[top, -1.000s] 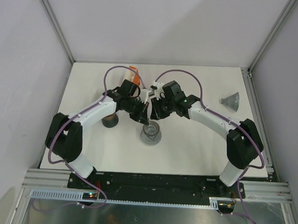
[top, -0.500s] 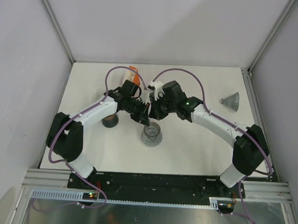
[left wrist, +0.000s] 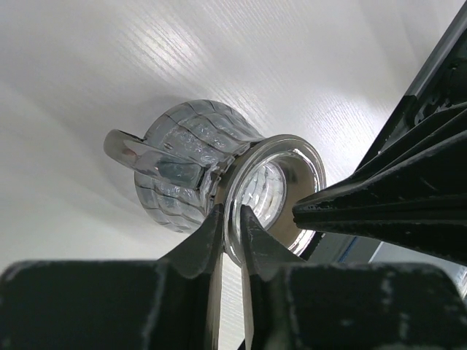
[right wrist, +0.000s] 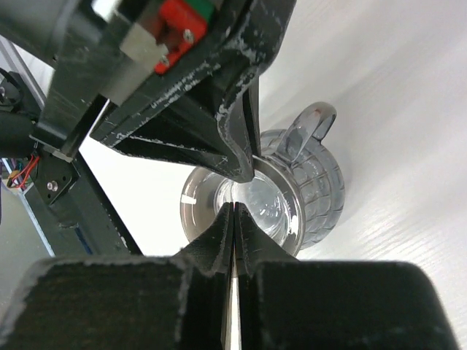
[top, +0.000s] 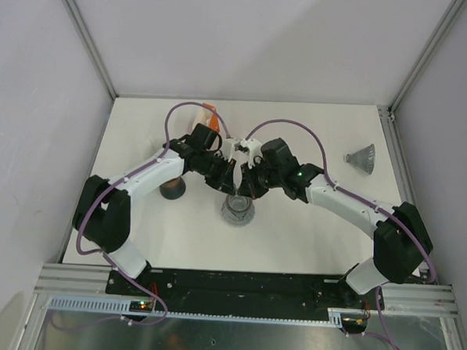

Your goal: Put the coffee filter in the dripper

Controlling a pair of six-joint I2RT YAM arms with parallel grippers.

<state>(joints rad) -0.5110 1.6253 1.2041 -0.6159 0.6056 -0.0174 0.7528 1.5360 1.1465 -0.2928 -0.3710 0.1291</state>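
Left tool (left wrist: 230, 219): fingers a hair apart, astride the rim of the glass dripper (left wrist: 186, 171). We can't tell if they actually pinch it. Right tool (right wrist: 233, 213): fully closed, nothing between the fingers, tips at the same rim from the opposite side. Dripper sits on the tabletop (top: 293, 233) between both arms. Coffee filter (top: 361, 157), a grey cone, lies well apart near the tabletop's far right edge, untouched.
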